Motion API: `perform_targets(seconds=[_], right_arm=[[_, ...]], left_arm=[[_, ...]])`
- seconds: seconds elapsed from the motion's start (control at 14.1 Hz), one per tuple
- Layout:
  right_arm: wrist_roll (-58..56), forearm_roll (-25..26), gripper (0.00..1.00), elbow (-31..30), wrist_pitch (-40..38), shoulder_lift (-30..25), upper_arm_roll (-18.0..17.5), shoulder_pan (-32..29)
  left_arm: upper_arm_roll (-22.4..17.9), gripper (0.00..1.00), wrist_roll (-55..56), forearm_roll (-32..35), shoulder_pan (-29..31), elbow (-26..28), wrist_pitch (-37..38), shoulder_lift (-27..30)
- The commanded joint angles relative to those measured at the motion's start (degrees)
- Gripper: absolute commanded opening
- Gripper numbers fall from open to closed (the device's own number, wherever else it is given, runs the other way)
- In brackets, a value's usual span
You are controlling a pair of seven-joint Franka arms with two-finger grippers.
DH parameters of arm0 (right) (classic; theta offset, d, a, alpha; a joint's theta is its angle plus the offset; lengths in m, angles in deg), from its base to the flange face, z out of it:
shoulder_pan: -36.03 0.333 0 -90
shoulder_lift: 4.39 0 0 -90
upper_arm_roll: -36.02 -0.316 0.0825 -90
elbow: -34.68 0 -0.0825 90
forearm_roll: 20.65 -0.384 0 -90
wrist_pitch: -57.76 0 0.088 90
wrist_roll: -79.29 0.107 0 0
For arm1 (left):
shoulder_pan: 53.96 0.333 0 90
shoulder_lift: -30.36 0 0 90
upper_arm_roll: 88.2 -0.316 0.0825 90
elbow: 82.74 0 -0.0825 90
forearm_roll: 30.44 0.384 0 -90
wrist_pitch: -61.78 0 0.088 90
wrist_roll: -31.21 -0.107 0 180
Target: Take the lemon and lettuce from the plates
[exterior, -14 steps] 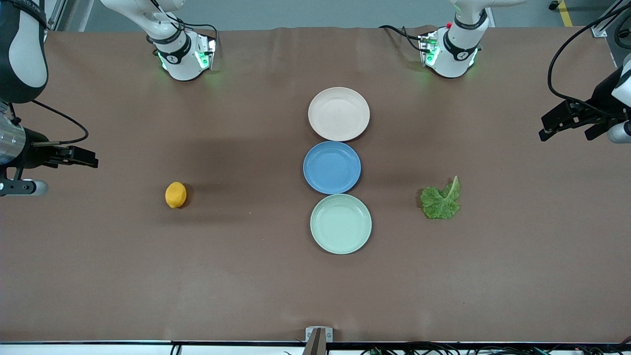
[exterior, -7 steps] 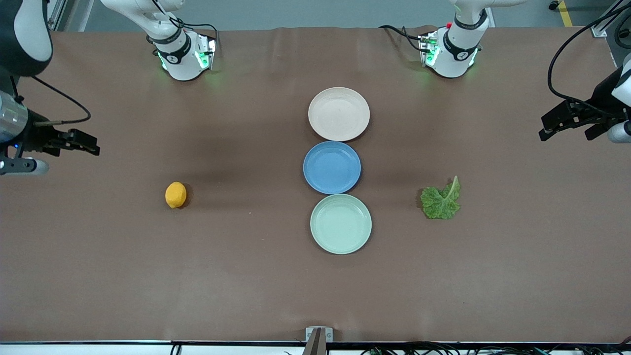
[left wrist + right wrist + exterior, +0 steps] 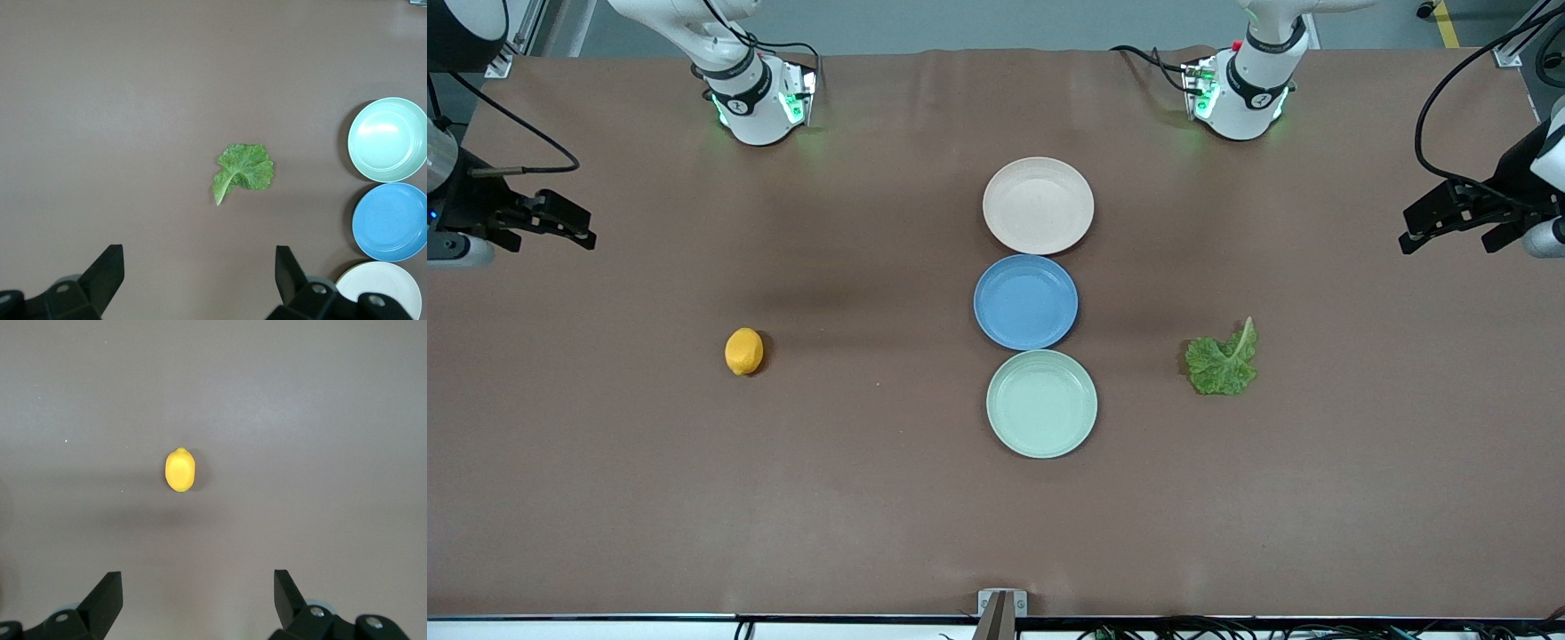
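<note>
The lemon (image 3: 743, 351) lies on the bare table toward the right arm's end, off the plates; the right wrist view shows it (image 3: 180, 470) too. The lettuce (image 3: 1223, 363) lies flat on the table toward the left arm's end, also in the left wrist view (image 3: 245, 168). The beige plate (image 3: 1038, 205) and the mint plate (image 3: 1041, 404) hold nothing. My right gripper (image 3: 580, 228) hangs open over its end of the table, well apart from the lemon, with nothing between its fingers (image 3: 198, 577). My left gripper (image 3: 1407, 231) waits open over its own end (image 3: 200, 252).
A blue plate (image 3: 1025, 301) sits between the beige and mint plates, the three in a line at the table's middle. Both arm bases (image 3: 756, 102) (image 3: 1240, 93) stand along the edge farthest from the front camera. A small bracket (image 3: 1001, 603) sits at the nearest edge.
My right gripper has drawn back toward the edge where the bases stand, staying open. The left arm, the lemon, the lettuce and the plates have not moved.
</note>
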Motion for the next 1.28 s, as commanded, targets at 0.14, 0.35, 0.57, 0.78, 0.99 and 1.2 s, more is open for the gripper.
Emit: perform_targets(seconds=[0.14,0.35,0.57,0.78,0.99,1.2], right_arm=[[-1.0,-0.7,1.00,-2.2,1.5,-2.2,0.2,-0.1],[-3.3,-0.8,1.00,-2.0,1.3,-2.5,1.0,-0.2],[-3.3,-0.8,1.00,-2.1,1.3,-2.8,1.1,-0.2],[-3.3,-0.9,1.00,-2.1,1.2,-2.7,1.0,-0.1],[-3.3,-1.4,1.00,-2.2,0.9,-2.8,1.0,0.0],[-1.9,-2.0,1.00,-2.2,-0.4,-2.8,1.0,-0.3]], left_arm=[[-0.1,1.00,-0.4,0.4,-0.2,-1.1,1.3,0.0],[-0.1,1.00,-0.4,0.4,-0.2,-1.2,1.3,0.0],[-0.1,1.00,-0.3,0.5,-0.2,-1.2,1.3,0.0],[-0.3,1.00,-0.4,0.5,-0.2,-1.2,1.3,0.0],[-0.4,1.00,-0.5,0.6,-0.1,-1.1,1.3,0.0],[-0.3,1.00,-0.1,0.7,-0.2,-1.1,1.3,0.0]])
